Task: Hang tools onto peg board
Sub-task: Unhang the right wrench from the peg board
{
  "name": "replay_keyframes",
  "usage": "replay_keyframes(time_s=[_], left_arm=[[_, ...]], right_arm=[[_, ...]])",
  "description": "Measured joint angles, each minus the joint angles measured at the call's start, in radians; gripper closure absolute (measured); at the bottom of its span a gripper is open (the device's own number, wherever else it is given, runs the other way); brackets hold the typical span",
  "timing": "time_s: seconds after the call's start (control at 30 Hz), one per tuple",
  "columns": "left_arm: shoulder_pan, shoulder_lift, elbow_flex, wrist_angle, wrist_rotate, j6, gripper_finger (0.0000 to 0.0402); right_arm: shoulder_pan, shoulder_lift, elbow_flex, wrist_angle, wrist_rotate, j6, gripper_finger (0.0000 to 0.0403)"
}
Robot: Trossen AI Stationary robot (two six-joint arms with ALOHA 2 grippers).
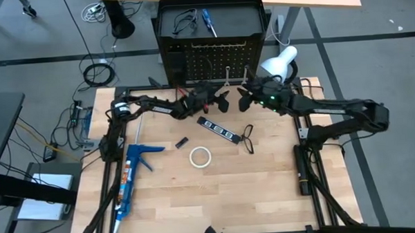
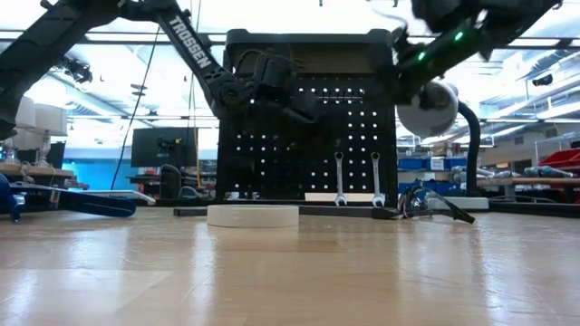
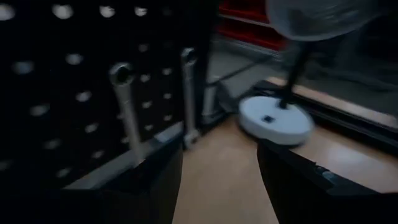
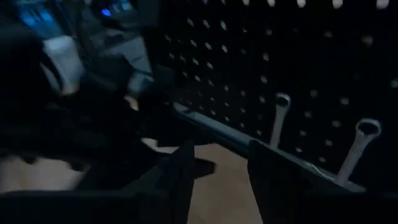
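The black peg board (image 1: 212,61) stands upright at the table's far edge. Two silver wrenches (image 2: 339,178) (image 2: 376,178) hang on it by their ring ends. On the table lie a black strip with white marks (image 1: 217,129), a pair of black-framed glasses and a white tape ring (image 1: 200,157). My left gripper (image 1: 217,101) and my right gripper (image 1: 243,100) hover side by side in front of the board, both open and holding nothing. The left wrist view shows the wrenches (image 3: 127,106) past the left gripper (image 3: 221,155). The right wrist view shows them (image 4: 278,121) past the right gripper (image 4: 217,162).
A white desk lamp (image 1: 280,62) stands at the board's right end. A blue caulking gun (image 1: 130,178) lies near the table's left edge, with a small black piece (image 1: 182,142) beside the tape ring. Behind the board lie a blue-handled screwdriver (image 1: 208,21) and wire loops (image 1: 183,22).
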State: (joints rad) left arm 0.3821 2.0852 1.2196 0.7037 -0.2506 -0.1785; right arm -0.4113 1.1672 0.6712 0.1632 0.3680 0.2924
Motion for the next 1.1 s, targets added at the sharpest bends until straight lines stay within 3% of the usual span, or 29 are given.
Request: replay_keyframes(time_s=[0.1, 0.37, 0.47, 0.7, 0.8, 1.1], left_arm=[[-0.046, 0.023, 0.018, -0.007, -0.172, -0.034, 0.0188], [-0.127, 0.188, 0.220, 0.006, -0.442, -0.058, 0.0188], [-0.123, 0.268, 0.321, -0.018, -0.484, -0.109, 0.0188], [-0.124, 0.368, 0.562, -0.323, -0.648, -0.216, 0.0194], [-0.122, 0.410, 0.644, -0.378, -0.663, -0.216, 0.0205], [-0.107, 0.433, 0.712, -0.371, -0.710, -0.193, 0.0229]], right_arm=[[0.016, -0.091, 0.000, -0.067, -0.003, -0.006, 0.0249], [0.047, -0.240, 0.000, -0.156, -0.003, -0.008, 0.0250], [0.062, -0.278, 0.000, -0.154, -0.005, -0.008, 0.0249], [0.083, -0.336, 0.000, -0.169, -0.043, -0.058, 0.0249], [0.083, -0.350, 0.000, -0.174, -0.052, -0.076, 0.0251], [0.079, -0.376, 0.000, -0.179, -0.052, -0.116, 0.0251]])
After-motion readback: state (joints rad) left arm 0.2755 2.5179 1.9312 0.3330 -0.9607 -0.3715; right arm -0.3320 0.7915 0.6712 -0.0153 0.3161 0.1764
